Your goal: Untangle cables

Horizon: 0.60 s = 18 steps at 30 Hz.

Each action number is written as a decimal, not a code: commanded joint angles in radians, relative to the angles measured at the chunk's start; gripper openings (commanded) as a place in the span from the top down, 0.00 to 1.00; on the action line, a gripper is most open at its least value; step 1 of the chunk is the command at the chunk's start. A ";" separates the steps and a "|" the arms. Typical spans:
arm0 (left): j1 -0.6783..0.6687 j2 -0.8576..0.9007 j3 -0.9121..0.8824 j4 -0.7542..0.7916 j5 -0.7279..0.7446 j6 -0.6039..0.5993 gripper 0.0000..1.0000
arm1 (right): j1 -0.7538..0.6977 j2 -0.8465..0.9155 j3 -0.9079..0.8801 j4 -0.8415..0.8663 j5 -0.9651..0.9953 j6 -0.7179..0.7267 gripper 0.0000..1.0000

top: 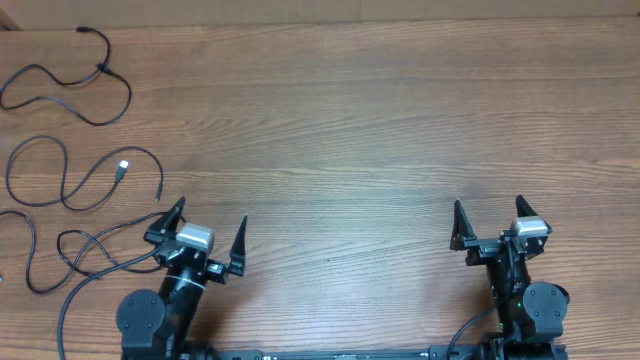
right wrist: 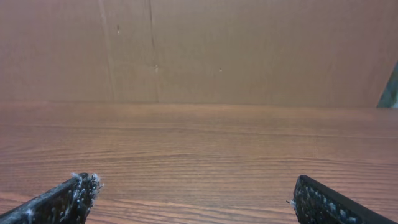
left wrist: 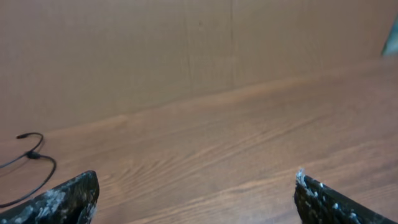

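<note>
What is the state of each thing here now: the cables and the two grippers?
Cables: spread out in loose loops on the left, not bundled, none held.
Left gripper: open, empty, close beside the nearest loops.
Right gripper: open, empty, far from the cables.

A wooden counter (top: 380, 130) fills the overhead view, its reddish-brown grain running from side to side. Along its far edge stands a plain brown board (right wrist: 249, 50), like cardboard, meeting the counter in a straight line. Vertical seams (right wrist: 153, 50) cross the board in both wrist views. At the right edge of the right wrist view is a blurred grey-green strip (right wrist: 390, 87). The light is soft and even, without hard shadows.
</note>
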 commanded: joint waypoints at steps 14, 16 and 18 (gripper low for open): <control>-0.029 -0.121 -0.274 0.280 -0.205 -0.243 0.00 | 0.003 -0.008 -0.010 0.006 0.009 -0.005 0.00; -0.030 -0.121 -0.277 0.240 -0.215 -0.249 0.00 | 0.003 -0.008 -0.010 0.006 0.009 -0.005 0.00; -0.030 -0.121 -0.277 0.195 -0.223 -0.249 0.00 | 0.003 -0.008 -0.010 0.006 0.009 -0.005 0.00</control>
